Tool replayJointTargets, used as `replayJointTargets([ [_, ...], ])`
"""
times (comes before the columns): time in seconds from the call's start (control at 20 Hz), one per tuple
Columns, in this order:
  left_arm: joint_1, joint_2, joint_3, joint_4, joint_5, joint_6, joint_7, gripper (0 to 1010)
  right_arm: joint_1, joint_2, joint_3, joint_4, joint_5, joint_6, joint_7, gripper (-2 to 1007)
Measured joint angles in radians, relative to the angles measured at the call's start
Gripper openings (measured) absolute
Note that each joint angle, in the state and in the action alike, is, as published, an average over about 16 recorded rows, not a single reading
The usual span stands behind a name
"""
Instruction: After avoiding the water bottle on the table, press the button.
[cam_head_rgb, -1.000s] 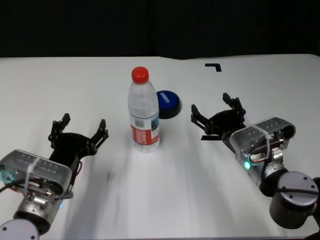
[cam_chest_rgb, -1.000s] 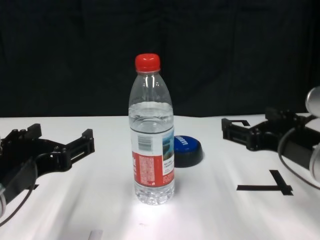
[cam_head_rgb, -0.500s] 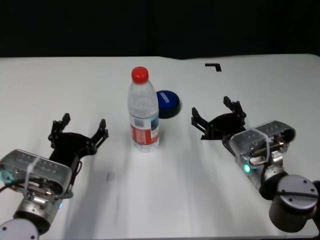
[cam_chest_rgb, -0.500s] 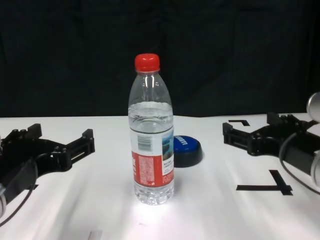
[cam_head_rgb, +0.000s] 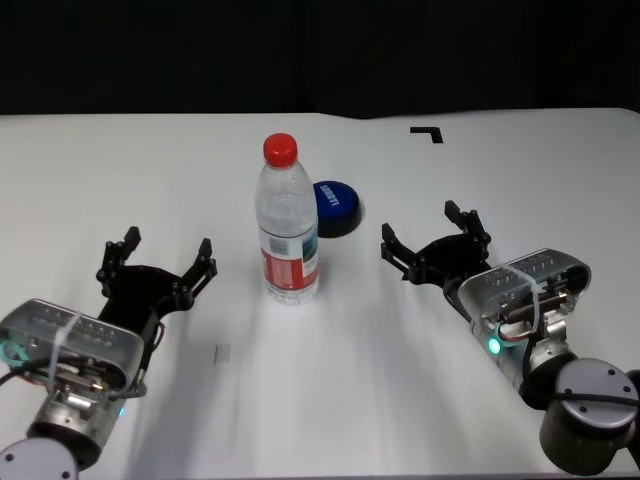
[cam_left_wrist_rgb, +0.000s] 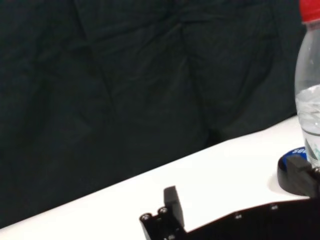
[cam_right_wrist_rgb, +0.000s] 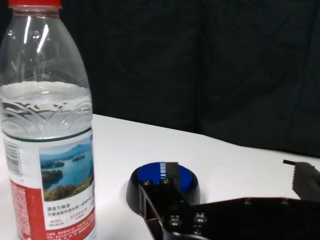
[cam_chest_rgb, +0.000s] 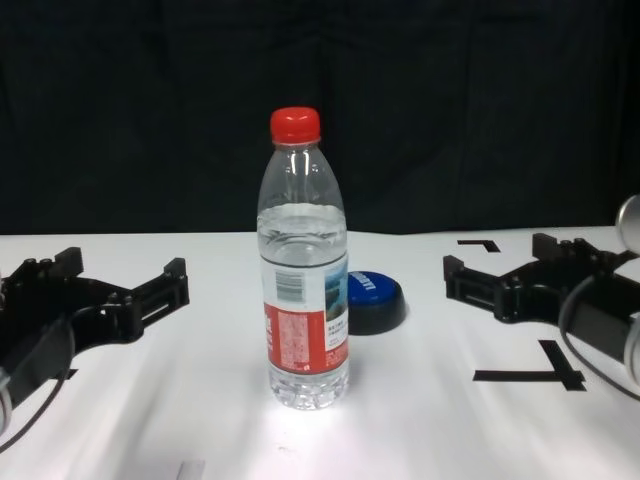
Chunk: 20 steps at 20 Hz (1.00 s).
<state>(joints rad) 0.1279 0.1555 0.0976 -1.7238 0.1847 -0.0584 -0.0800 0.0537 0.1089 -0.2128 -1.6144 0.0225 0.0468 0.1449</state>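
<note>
The water bottle (cam_head_rgb: 288, 225) stands upright mid-table, clear with a red cap and a red, white and blue label. Just behind it to the right sits the button (cam_head_rgb: 335, 205), a low black puck with a blue top, also in the chest view (cam_chest_rgb: 372, 297). My right gripper (cam_head_rgb: 422, 228) hovers open to the right of the button and a little nearer me, fingers pointing away from me. From the right wrist, bottle (cam_right_wrist_rgb: 47, 130) and button (cam_right_wrist_rgb: 162, 182) lie beyond one finger. My left gripper (cam_head_rgb: 168, 245) rests open left of the bottle.
The white table (cam_head_rgb: 400, 380) carries a black corner tape mark (cam_head_rgb: 428, 132) at the far right and a T-shaped mark (cam_chest_rgb: 540, 372) under the right gripper. A small grey mark (cam_head_rgb: 222, 352) lies near the front. A dark curtain backs the table.
My right gripper has drawn back slightly toward the near edge, still open. The left arm, bottle and button have not moved.
</note>
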Motion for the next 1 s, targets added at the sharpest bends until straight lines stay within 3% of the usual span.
replayJointTargets([
  [1.0,0.000,0.000,0.000,0.000,0.000,0.000,0.000,1003,-0.042,0.021,-0.019,-0.059,0.019,0.018,0.029,1003],
])
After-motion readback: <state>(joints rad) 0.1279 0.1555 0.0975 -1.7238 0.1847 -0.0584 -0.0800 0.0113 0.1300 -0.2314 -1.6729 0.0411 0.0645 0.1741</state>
